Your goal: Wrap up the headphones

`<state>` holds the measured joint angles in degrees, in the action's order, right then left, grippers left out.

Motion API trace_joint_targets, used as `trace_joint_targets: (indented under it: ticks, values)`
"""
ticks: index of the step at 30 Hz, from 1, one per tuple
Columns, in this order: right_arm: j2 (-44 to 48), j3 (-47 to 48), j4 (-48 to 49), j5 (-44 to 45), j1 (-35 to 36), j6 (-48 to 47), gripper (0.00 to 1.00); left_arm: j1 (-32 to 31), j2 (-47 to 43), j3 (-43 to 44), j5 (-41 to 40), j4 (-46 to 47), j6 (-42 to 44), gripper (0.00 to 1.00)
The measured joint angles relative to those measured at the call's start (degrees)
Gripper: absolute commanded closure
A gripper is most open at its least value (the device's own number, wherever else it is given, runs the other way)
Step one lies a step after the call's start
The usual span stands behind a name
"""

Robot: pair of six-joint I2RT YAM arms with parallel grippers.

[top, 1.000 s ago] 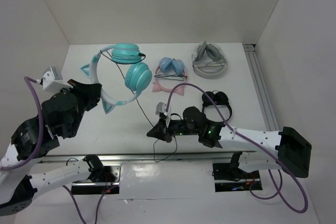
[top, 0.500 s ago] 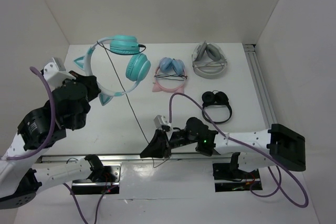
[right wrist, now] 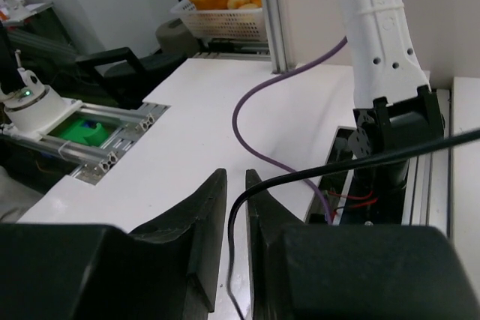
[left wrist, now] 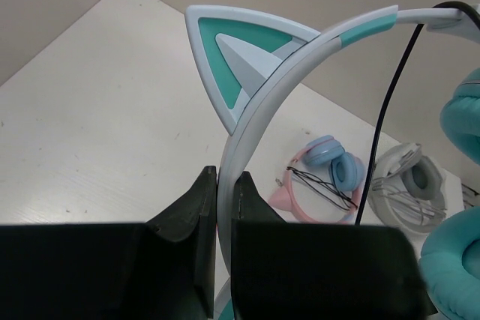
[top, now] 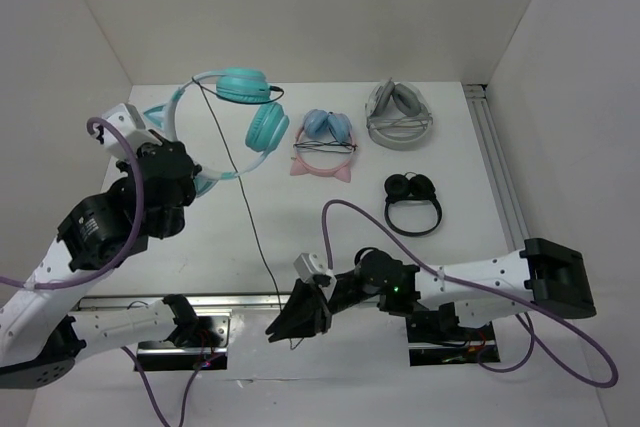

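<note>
The teal headphones with the pale cat-ear headband hang in the air at the back left. My left gripper is shut on the headband, just below one cat ear. The thin black cable runs from the top of the headphones down to my right gripper at the near edge. That gripper is slightly open around the cable, which passes between its fingers. The cable also crosses the left wrist view.
Pink cat-ear headphones with blue cups lie at the back centre, and grey-white headphones lie to their right. Small black headphones lie mid-right. A metal rail runs along the right side.
My left arm has raised the teal headphones and shifted them back. My right gripper has drawn the cable toward the near edge, and the cable now runs straighter.
</note>
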<state>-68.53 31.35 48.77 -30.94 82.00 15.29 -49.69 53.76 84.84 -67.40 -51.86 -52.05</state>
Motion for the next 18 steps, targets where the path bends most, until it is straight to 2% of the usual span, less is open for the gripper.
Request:
trace_joint_targets:
  ticks: [4,10,18]
  values:
    - [1.4,0.0,-0.4,2.2,2.4,-1.0,0.83,0.0,1.1,0.0,-1.1,0.0,1.2,1.00]
    - [3.0,-0.3,0.1,4.7,4.7,-1.6,0.83,0.2,1.7,-0.1,-1.7,0.0,2.4,1.00]
    - [5.2,-0.3,-0.5,6.8,9.1,-3.4,0.78,2.4,2.5,-0.1,-2.1,0.7,4.3,1.00]
